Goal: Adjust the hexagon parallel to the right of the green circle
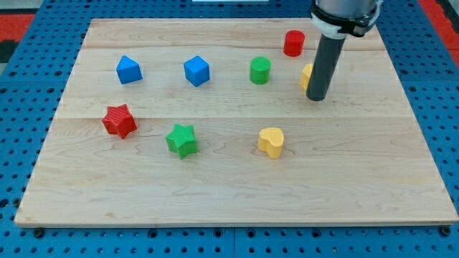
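Observation:
The yellow hexagon (306,75) lies to the right of the green circle (260,70), slightly lower, and the dark rod covers most of it. My tip (318,97) rests on the board just below and in front of the hexagon, at its lower right edge. The green circle stands apart, about a block's width to the left of the hexagon.
A red cylinder (293,43) stands above the hexagon near the view's top. A blue cube and a blue triangle lie left of the green circle. A red star (119,120), a green star (181,139) and a yellow heart (271,141) lie lower on the wooden board (373,172).

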Robot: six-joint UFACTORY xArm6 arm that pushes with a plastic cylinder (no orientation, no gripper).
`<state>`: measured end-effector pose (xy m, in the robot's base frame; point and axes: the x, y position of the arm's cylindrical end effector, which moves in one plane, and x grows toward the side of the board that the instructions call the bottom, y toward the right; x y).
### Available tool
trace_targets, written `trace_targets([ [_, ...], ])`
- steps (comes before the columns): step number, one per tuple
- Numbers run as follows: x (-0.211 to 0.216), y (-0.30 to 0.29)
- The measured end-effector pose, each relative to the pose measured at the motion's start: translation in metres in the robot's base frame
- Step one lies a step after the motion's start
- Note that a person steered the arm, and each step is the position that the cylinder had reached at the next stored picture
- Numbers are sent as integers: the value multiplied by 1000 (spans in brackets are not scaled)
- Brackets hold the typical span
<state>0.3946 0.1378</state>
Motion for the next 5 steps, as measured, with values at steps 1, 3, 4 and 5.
trace_targets([
  [1, -11, 0],
  [3, -15, 3],
  [4, -15, 4],
  [5, -25, 4],
])
